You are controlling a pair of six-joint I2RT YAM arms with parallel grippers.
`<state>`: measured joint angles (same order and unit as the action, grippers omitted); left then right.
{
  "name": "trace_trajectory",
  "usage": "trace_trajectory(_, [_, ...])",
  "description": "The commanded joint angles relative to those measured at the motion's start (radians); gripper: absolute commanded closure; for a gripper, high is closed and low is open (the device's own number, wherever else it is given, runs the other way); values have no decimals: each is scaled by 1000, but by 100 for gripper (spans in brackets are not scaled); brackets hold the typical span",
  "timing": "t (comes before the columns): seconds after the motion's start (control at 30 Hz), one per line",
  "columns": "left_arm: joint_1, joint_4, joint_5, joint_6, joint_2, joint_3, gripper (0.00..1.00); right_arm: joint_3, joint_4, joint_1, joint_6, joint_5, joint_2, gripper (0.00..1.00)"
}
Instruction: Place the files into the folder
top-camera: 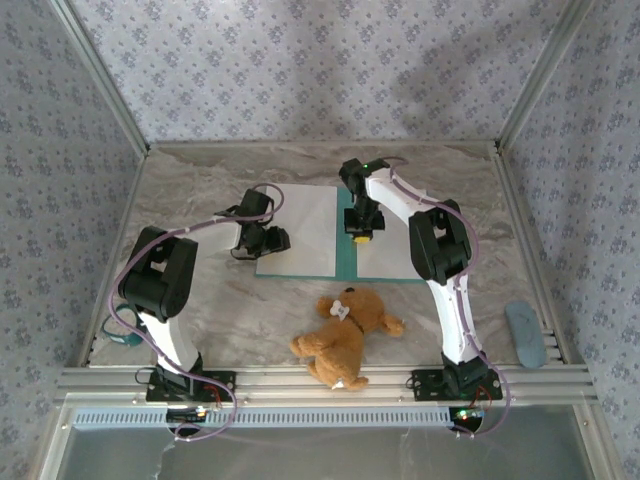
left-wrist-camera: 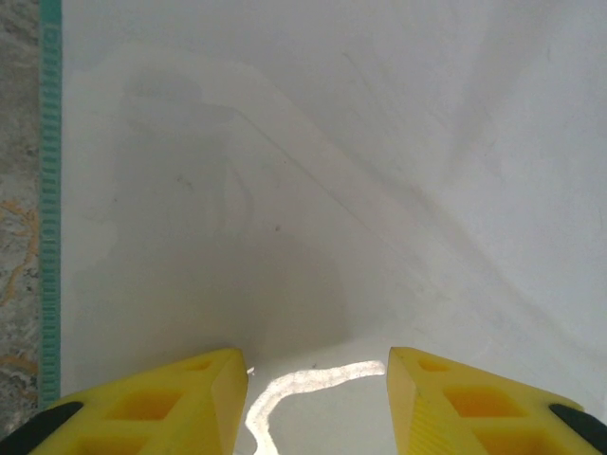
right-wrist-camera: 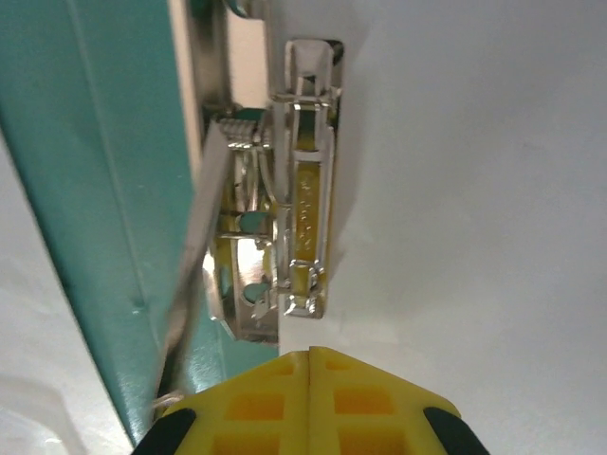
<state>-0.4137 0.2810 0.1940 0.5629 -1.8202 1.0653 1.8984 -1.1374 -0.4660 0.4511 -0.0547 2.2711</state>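
Observation:
The teal folder (top-camera: 345,240) lies open in the middle of the table, a white file (top-camera: 300,225) on its left half and another file (top-camera: 392,255) on its right half. My left gripper (top-camera: 264,241) hovers over the left sheet's left edge. In the left wrist view it (left-wrist-camera: 318,365) stands open over the white file (left-wrist-camera: 313,190), with the folder's teal edge (left-wrist-camera: 49,190) at the far left. My right gripper (top-camera: 361,236) is over the spine. Its yellow tips (right-wrist-camera: 310,353) are shut, just short of the metal clip (right-wrist-camera: 299,190), between the teal card (right-wrist-camera: 95,190) and the white file (right-wrist-camera: 474,190).
A brown teddy bear (top-camera: 345,330) lies near the front edge between the arm bases. A grey-blue oblong object (top-camera: 525,335) rests at the right front. A small teal item (top-camera: 124,340) sits behind the left arm's base. Marble table (left-wrist-camera: 19,237) shows left of the folder.

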Motion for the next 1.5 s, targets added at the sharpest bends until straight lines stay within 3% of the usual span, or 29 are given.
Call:
trace_trajectory(0.0, [-6,93,-19,6,-47,-5,55,-13,-36,-1,-12,18,31,96])
trace_trajectory(0.37, [-6,102,-22,5,-45,3,55,50,-48,21,-20,-4,15,97])
trace_trajectory(0.77, [-6,99,-17,13,-44,7,55,143,-61,98,-64,-109,-52,94])
trace_trajectory(1.07, [-5,96,-15,15,-45,1,55,151,13,139,-50,-217,-42,78])
trace_trajectory(1.47, [-7,98,-7,15,-56,13,55,296,75,146,-33,-241,80,61])
